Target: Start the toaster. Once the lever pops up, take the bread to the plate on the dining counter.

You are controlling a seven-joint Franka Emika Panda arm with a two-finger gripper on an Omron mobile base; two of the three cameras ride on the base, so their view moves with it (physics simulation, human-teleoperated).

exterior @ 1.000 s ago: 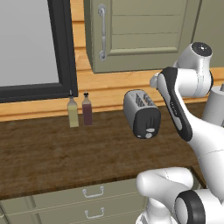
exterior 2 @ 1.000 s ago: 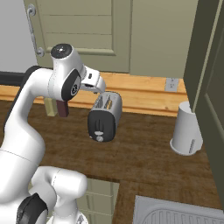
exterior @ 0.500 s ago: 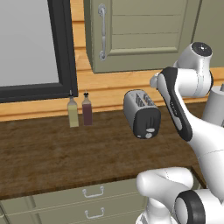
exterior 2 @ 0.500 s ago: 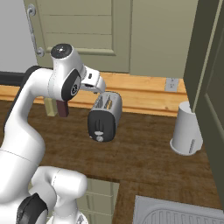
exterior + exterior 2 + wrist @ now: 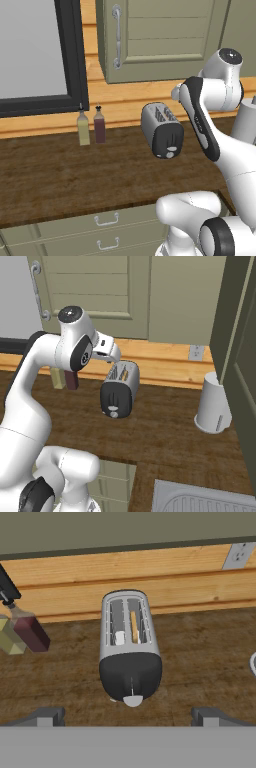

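The silver-grey toaster [image 5: 161,129] [image 5: 120,388] [image 5: 129,643] stands on the dark wood counter [image 5: 55,175], black end face toward me. On that face a small pale lever [image 5: 171,148] sits just above the round knob [image 5: 132,701]. The bread [image 5: 134,626] shows as a thin tan edge standing in the right slot. My gripper [image 5: 127,717] hovers above the toaster's near end, open, its fingertips [image 5: 47,717] spread wide with nothing between them. In the right base view the hand [image 5: 107,348] hangs just above and to the left of the toaster. The plate and dining counter are out of view.
An olive bottle [image 5: 83,131] and a dark red bottle [image 5: 99,127] stand left of the toaster by the wall. A white cylinder [image 5: 214,406] stands to its right, a sink [image 5: 200,501] lies at the near right. Green wall cabinets [image 5: 160,35] hang overhead.
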